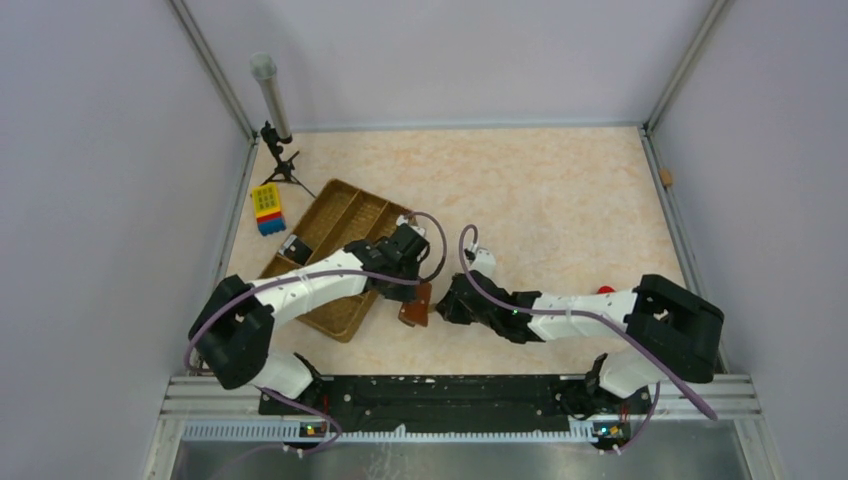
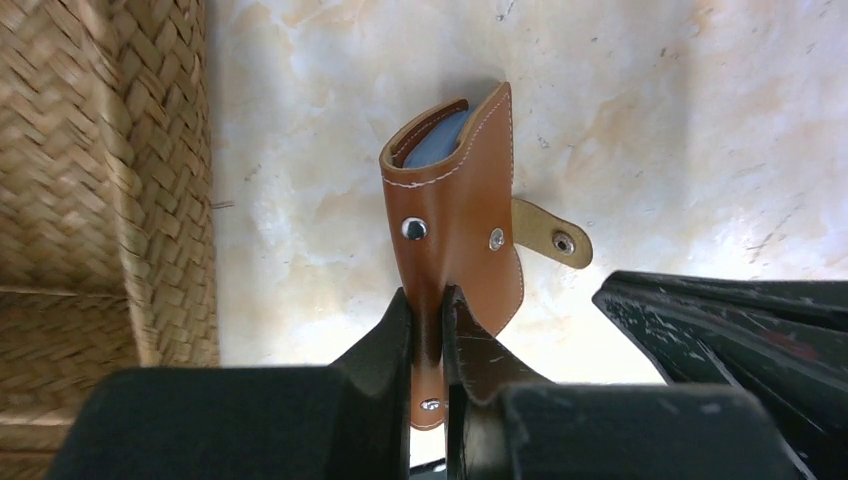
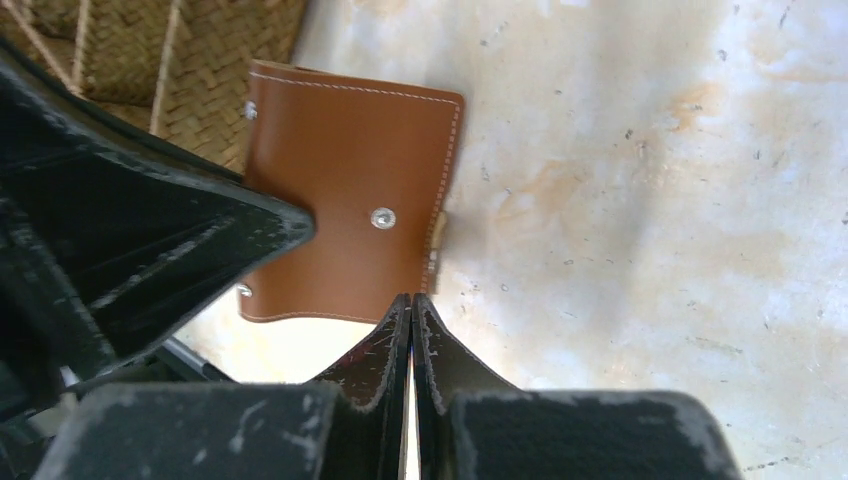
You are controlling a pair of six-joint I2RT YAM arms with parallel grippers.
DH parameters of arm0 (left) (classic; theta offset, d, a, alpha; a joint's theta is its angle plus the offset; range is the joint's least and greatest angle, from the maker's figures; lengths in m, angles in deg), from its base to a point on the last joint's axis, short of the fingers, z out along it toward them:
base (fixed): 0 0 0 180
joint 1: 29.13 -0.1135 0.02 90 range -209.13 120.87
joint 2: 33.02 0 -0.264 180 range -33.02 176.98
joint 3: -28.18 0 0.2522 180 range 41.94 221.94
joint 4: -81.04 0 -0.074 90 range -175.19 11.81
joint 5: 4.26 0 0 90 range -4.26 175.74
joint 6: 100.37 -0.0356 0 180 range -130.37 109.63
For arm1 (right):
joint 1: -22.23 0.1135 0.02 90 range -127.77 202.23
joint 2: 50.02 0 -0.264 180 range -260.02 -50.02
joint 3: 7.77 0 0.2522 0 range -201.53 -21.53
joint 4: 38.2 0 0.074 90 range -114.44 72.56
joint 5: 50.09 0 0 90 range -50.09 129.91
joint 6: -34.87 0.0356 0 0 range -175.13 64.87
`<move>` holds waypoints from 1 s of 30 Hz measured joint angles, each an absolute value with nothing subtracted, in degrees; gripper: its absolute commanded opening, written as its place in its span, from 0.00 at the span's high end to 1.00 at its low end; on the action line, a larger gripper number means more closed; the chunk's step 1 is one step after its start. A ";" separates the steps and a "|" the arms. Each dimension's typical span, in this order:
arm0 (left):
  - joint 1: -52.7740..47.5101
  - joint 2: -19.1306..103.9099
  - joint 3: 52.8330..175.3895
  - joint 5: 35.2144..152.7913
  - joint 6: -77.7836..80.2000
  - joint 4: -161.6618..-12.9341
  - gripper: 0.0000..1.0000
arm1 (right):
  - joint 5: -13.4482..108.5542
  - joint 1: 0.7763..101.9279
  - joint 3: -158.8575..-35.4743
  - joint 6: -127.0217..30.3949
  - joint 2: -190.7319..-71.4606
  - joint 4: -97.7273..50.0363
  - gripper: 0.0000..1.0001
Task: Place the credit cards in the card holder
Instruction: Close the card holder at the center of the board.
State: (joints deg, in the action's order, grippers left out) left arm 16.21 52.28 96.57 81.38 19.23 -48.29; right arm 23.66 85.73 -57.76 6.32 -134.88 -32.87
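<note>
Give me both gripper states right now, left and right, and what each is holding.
Left gripper: closed on the brown card holder, pinching one edge.
Right gripper: closed, nothing between its fingers.

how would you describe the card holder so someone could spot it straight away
Find the big woven tray on the left of the table; just right of its near end is the card holder. It is small, smooth brown leather with white stitching and metal snaps, pinched by the left gripper, unlike the coarse woven tray beside it.
</note>
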 measured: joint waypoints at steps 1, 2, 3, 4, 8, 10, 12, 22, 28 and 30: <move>16.15 51.19 94.98 81.60 20.57 -49.88 1.00 | 23.92 85.64 -57.37 5.38 -133.69 -33.00 1.00; 16.12 49.94 93.08 81.91 22.27 -51.92 1.00 | 24.25 85.42 -57.06 4.73 -133.08 -33.26 1.00; 16.15 49.02 91.42 82.36 23.69 -53.93 1.00 | 25.02 85.10 -56.64 3.83 -132.45 -33.65 1.00; 16.25 47.93 89.34 83.06 25.33 -56.59 1.00 | 25.72 84.75 -56.19 3.04 -132.10 -34.07 1.00; 17.28 45.07 82.63 84.90 30.86 -66.34 1.00 | 28.84 82.91 -54.11 0.36 -131.79 -34.44 1.00; 18.05 43.97 80.62 84.97 33.18 -69.91 1.00 | 29.56 82.60 -53.32 -0.50 -131.38 -32.93 0.97; 18.88 43.19 78.69 84.88 35.19 -73.40 1.00 | 29.91 82.50 -52.67 -1.17 -129.28 -30.11 0.88; 23.27 45.70 73.97 85.12 42.40 -86.60 0.72 | 24.71 82.23 -53.93 -7.34 -113.41 -16.58 0.44; 23.38 50.20 72.90 88.48 44.89 -92.86 0.51 | 23.55 78.69 -53.93 -11.25 -113.32 -11.10 0.55; 23.45 50.42 72.84 89.03 45.40 -94.10 0.50 | 24.27 77.25 -53.96 -11.67 -114.40 -10.51 0.55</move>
